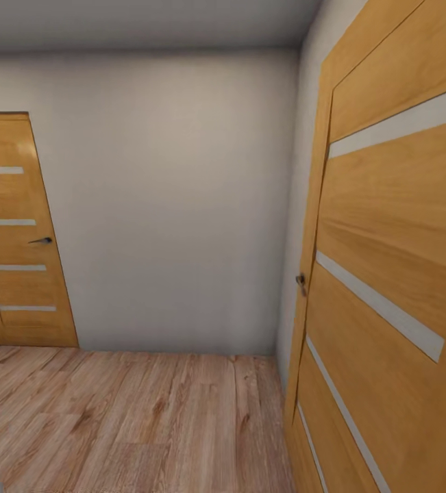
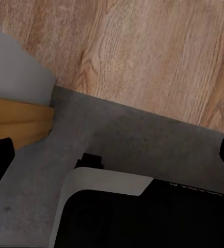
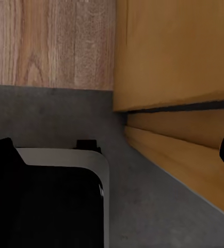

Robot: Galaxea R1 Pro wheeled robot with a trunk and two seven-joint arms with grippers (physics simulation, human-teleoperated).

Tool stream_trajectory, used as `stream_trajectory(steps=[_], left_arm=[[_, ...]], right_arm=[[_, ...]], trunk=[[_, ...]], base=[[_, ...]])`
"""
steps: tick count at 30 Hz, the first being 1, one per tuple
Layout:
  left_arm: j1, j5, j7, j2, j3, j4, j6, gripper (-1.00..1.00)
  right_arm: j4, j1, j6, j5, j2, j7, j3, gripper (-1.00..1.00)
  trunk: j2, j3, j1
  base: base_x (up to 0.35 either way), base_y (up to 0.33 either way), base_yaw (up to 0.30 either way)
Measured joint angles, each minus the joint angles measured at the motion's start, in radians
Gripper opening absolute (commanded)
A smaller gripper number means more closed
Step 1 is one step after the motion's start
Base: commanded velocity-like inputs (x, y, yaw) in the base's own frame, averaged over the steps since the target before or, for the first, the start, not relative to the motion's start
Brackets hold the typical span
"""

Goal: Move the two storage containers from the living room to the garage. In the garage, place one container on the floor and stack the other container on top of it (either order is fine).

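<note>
Your left gripper (image 2: 112, 150) and right gripper (image 3: 112, 150) hang spread and empty over the robot's base (image 2: 143, 217), tucked low for travel, on grey concrete floor (image 2: 143, 139) meeting wood planks (image 1: 133, 418). An open door (image 1: 387, 274) crowds your right; another door (image 1: 17, 233) stands ahead. No container is in sight here.

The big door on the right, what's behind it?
Can't tell. The door covers whatever is behind. Only its wood panels, pale stripes and handle show, with the white wall beside it.
</note>
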Motion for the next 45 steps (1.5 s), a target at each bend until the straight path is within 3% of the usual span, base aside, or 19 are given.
stream_trajectory(steps=[9, 45], left_arm=[[0.0, 0.0, 0.0, 0.0, 0.0, 0.0, 0.0, 1.0], [0.0, 0.0, 0.0, -0.002, 0.0, 0.0, -0.002, 1.0]], right_arm=[[0.0, 0.0, -0.001, 0.001, -0.001, 0.001, 0.0, 1.0], [0.0, 0.0, 0.0, 0.001, -0.001, 0.001, 0.001, 1.0]], trunk=[[0.0, 0.0, 0.0], [0.0, 0.0, 0.0]], base=[[0.0, 0.0, 0.163], [0.005, 0.031, 0.003]])
